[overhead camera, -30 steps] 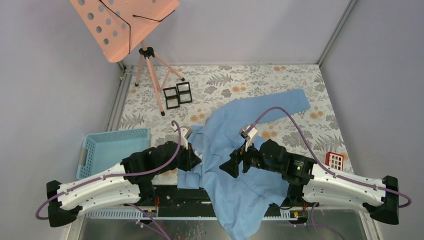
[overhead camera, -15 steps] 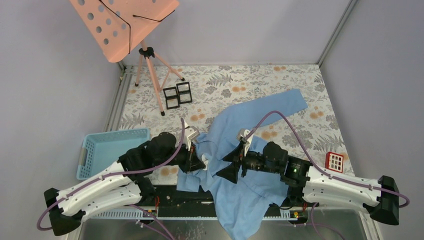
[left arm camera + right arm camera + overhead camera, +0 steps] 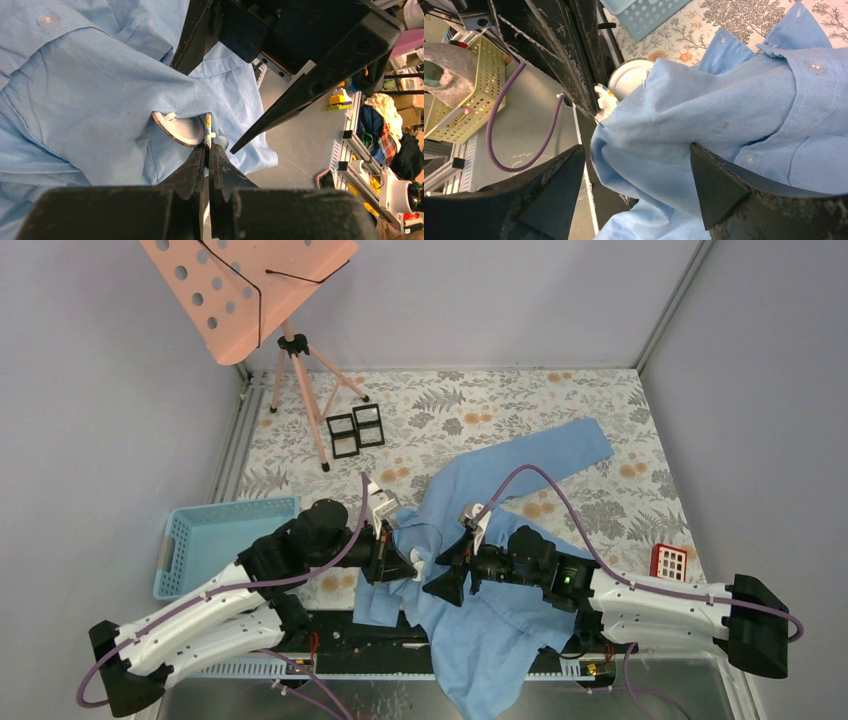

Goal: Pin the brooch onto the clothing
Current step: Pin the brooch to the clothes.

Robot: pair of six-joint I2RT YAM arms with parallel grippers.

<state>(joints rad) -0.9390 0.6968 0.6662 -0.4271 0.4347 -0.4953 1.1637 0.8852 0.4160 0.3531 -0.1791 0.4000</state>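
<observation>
Though partly off the floral table [image 3: 600,410] (grey walls [image 3: 500,300] around), shirt [image 3: 480,640]; left fingers [image 3: 192,172] tight on brooch [image 3: 182,129], right fingers [image 3: 719,185] spread.

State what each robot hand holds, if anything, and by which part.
Left hand pinches the round white brooch by its edge, under the light blue shirt. Right hand is open, holding nothing.

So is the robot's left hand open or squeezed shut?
Shut. The left hand has its two fingers pressed together in its wrist view, nipping the edge of the white brooch tucked under the blue shirt.
</observation>
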